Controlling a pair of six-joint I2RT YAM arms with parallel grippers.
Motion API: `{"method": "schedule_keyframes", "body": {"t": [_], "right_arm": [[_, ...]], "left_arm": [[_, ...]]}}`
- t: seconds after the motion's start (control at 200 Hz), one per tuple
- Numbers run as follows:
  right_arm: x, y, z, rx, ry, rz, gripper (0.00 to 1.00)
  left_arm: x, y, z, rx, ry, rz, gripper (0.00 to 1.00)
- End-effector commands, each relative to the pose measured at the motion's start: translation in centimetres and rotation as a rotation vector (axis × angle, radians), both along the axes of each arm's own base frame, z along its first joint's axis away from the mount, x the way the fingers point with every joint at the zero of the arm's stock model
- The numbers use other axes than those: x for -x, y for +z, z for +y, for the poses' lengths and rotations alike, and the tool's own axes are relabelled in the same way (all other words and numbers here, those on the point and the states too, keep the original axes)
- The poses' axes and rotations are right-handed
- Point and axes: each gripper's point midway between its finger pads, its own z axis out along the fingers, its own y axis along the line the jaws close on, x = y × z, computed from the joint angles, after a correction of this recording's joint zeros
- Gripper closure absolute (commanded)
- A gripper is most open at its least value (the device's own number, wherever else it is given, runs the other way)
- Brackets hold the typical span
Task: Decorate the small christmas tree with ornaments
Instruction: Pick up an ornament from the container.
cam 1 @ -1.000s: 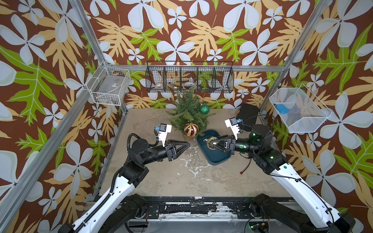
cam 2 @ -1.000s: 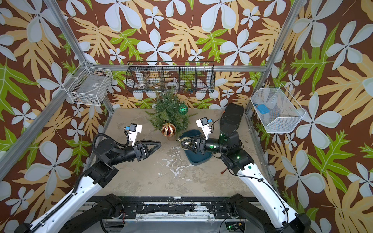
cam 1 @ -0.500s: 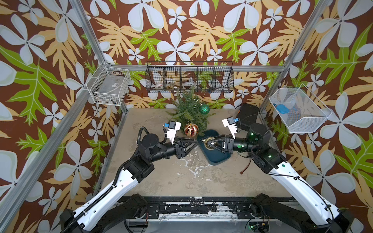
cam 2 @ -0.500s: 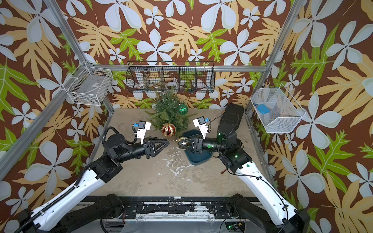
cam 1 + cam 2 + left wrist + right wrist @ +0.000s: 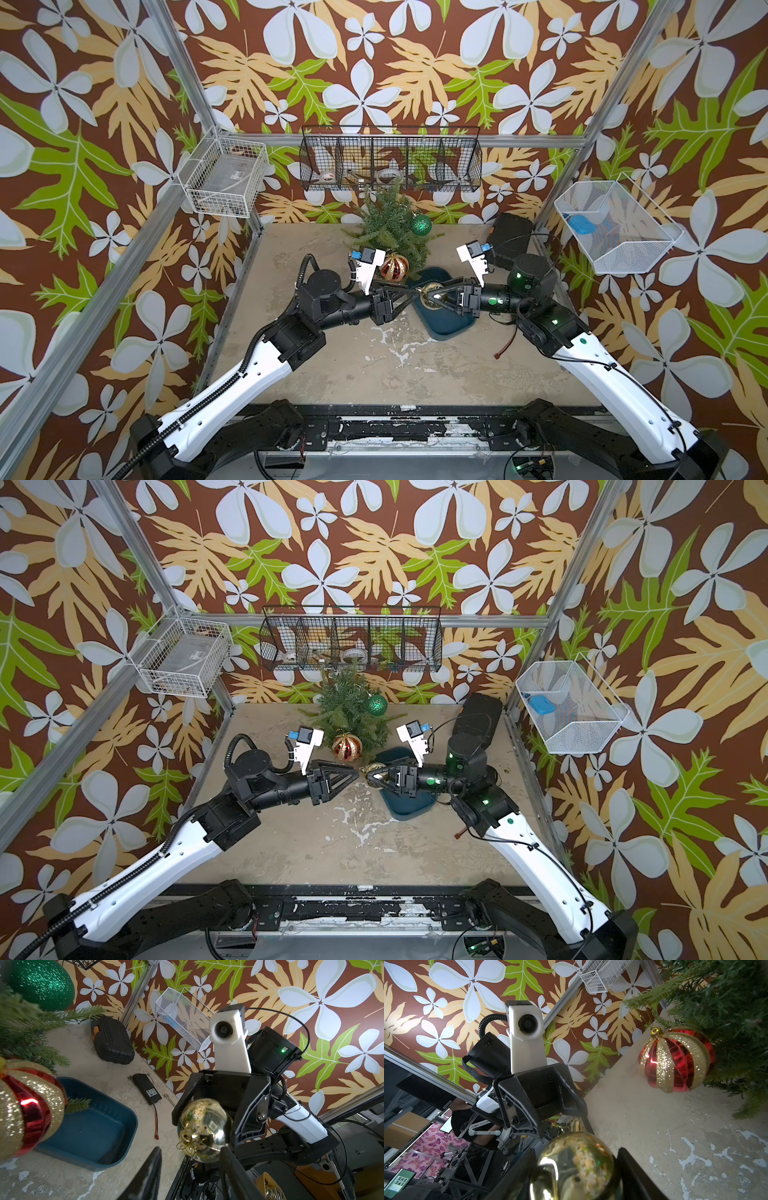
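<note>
The small christmas tree (image 5: 388,228) (image 5: 345,712) stands at the back of the table. A green glitter ornament (image 5: 421,224) (image 5: 41,982) and a red-gold striped ornament (image 5: 395,267) (image 5: 675,1061) hang on it. My right gripper (image 5: 575,1152) (image 5: 429,296) is shut on a shiny gold ball (image 5: 575,1165) (image 5: 204,1132) above a blue tray (image 5: 451,322). My left gripper (image 5: 191,1152) (image 5: 357,773) faces it, open, tips level with the ball's gold hanging loop and not closed on it.
A black case (image 5: 509,239) lies at the back right. A black pack with a red wire (image 5: 147,1088) lies beside the tray. Wire baskets (image 5: 390,160) hang on the back and side walls above the table.
My left arm has reached right, up to the gold ball, and its jaws have widened a little. The right gripper has kept hold of the ball and shifted slightly left.
</note>
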Motion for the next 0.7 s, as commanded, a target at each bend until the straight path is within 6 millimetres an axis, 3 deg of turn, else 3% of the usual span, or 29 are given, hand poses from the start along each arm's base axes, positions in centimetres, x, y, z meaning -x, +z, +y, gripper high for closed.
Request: {"method": "schedule_keyframes", "body": {"t": [0.0,0.125,0.431,0.696], "right_arm": [[0.1,0.5,0.0,-0.01,0.006,-0.031,0.39],[0.1,0.5,0.0,-0.01,0.004,-0.031,0.39],[0.0,0.4,0.0,-0.009,0.0,-0.035,0.39],[-0.3,0.2,0.0,-0.004,-0.011,-0.035,0.39]], "left_arm": [[-0.2,0.1,-0.1,-0.012,0.013,-0.016,0.52],[-0.3,-0.1,-0.3,-0.015,0.009,-0.011,0.58],[0.0,0.5,-0.3,-0.008,-0.001,-0.029,1.0],[0.3,1.0,0.2,-0.009,0.008,-0.049,1.0]]}}
